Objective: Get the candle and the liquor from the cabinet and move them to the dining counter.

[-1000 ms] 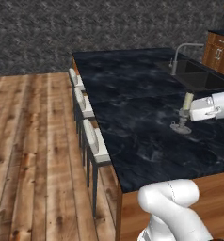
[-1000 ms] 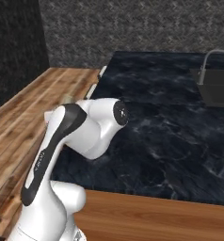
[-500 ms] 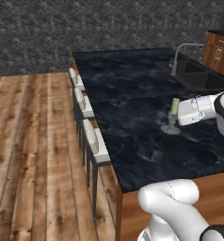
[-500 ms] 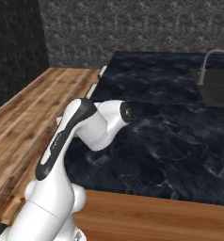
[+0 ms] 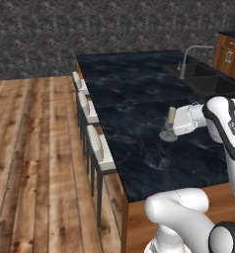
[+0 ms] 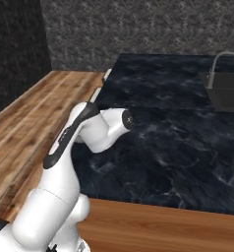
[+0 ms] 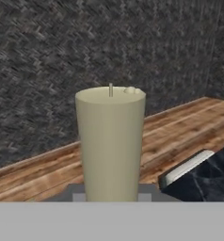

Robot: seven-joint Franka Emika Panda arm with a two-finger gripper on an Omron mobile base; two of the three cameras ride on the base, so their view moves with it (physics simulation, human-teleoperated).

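Note:
My gripper [image 5: 175,124] is shut on the candle [image 5: 171,115], a cream-white stick in a small silvery holder. I hold it upright in the air short of the dining counter [image 5: 134,99], a black veined marble top. The holder's round base is well above the height of the marble surface. In the hand view the candle [image 7: 111,141] stands close and upright with its wick at the top. In the right base view my own arm [image 6: 99,128] hides the gripper and the candle. The liquor is out of view.
White stools [image 5: 102,148] line the counter's left edge, and one [image 7: 189,167] shows beside the candle. A sink [image 5: 208,81] with a faucet [image 5: 188,54] sits at the counter's far right. Wooden floor [image 5: 35,148] lies to the left, and a dark stone wall stands behind.
The arm has carried the candle leftward in front of the counter, toward the stool side, staying high in the air. The grip is unchanged.

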